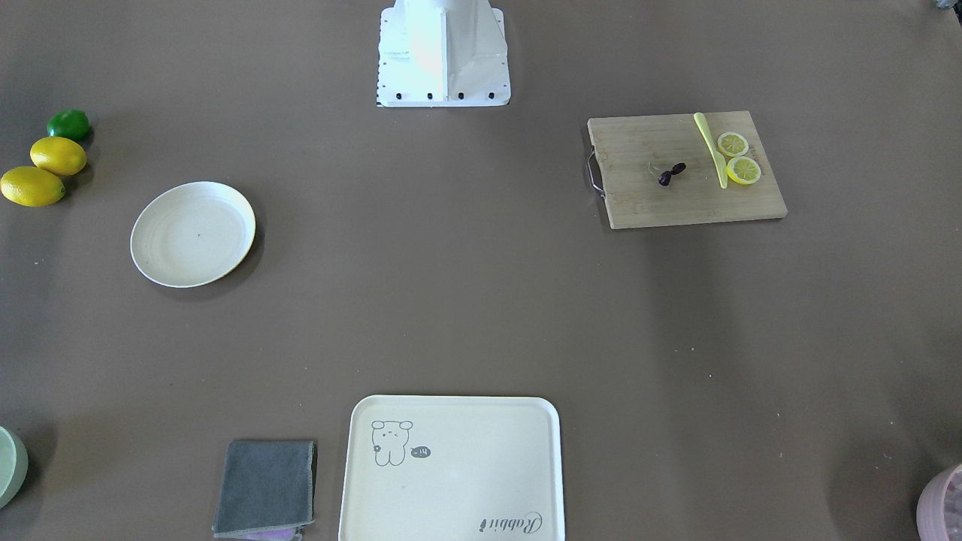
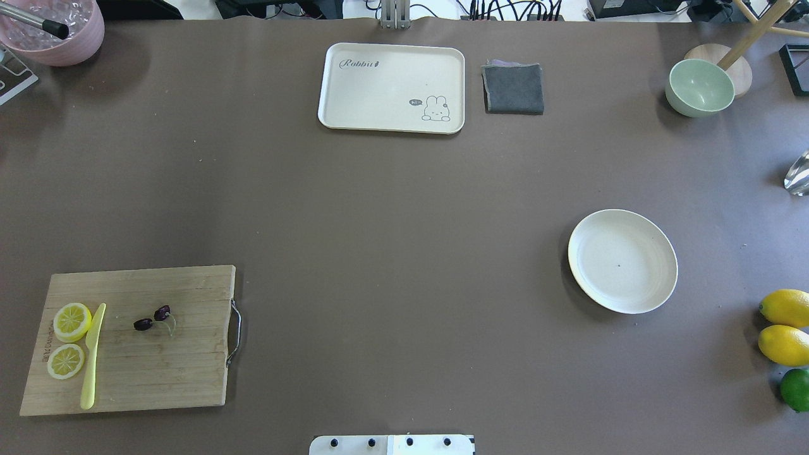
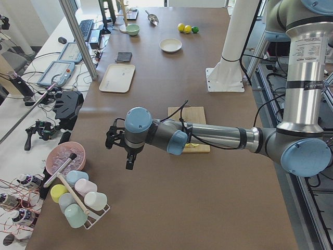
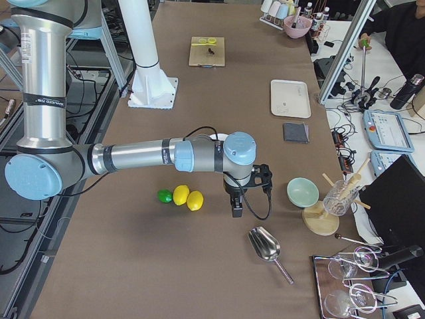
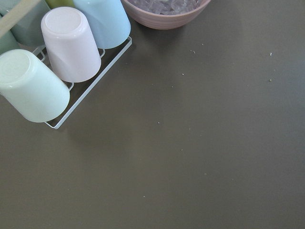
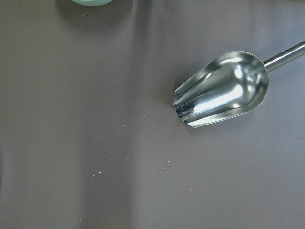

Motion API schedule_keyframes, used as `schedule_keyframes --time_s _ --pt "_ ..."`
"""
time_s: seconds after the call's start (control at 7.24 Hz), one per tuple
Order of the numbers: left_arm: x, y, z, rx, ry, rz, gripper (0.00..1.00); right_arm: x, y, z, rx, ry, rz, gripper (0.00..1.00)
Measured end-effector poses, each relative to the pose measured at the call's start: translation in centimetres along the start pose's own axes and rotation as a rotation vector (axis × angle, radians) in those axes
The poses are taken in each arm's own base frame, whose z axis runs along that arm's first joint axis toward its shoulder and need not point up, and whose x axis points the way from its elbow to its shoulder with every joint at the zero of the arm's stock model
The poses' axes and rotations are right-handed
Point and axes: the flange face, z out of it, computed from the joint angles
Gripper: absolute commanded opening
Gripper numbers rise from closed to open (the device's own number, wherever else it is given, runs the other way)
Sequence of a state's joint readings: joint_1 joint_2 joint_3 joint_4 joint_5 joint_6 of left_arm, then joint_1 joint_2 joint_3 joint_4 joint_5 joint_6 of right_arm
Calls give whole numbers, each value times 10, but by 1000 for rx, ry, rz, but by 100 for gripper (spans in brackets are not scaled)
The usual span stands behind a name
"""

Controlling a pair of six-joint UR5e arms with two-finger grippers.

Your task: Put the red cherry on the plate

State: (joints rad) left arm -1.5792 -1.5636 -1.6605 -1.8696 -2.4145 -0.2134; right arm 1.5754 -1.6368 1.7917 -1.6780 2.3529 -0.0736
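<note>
The red cherry [image 2: 162, 312] [image 1: 665, 178], tiny and dark with a thin green stem, lies on a wooden cutting board [image 2: 158, 373] [image 1: 654, 203], close beside a second dark cherry [image 2: 143, 324]. The round cream plate [image 2: 622, 261] [image 1: 192, 234] sits bare on the far side of the table from the board. My left gripper [image 3: 129, 165] hangs over the table near a cup rack, well away from the board. Beyond the plate, my right gripper [image 4: 236, 211] hovers near a metal scoop. Both show only in side views, so I cannot tell whether they are open or shut.
Two lemon slices [image 2: 71, 321] and a yellow knife [image 2: 92, 356] share the board. A cream tray [image 2: 392, 87], grey cloth [image 2: 513, 88], green bowl [image 2: 699, 87], pink bowl [image 2: 54, 28], two lemons [image 2: 785, 325] and a lime [image 2: 796, 389] ring the table. A scoop [image 6: 221, 89] and cup rack [image 5: 62, 57] lie under the wrists.
</note>
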Motion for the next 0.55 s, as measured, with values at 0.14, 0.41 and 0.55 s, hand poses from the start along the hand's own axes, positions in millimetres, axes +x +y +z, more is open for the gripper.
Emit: schedule_keyframes --time_s 0.14,0.41,0.55 --pt "-1 0 -1 2 -1 -1 98 0 0 0 0 -1 0 100" --pt "-2 1 -2 2 -1 -4 98 0 1 1 -1 -2 1 100" --pt "-4 4 -1 0 -2 -8 98 0 1 0 0 -3 0 100"
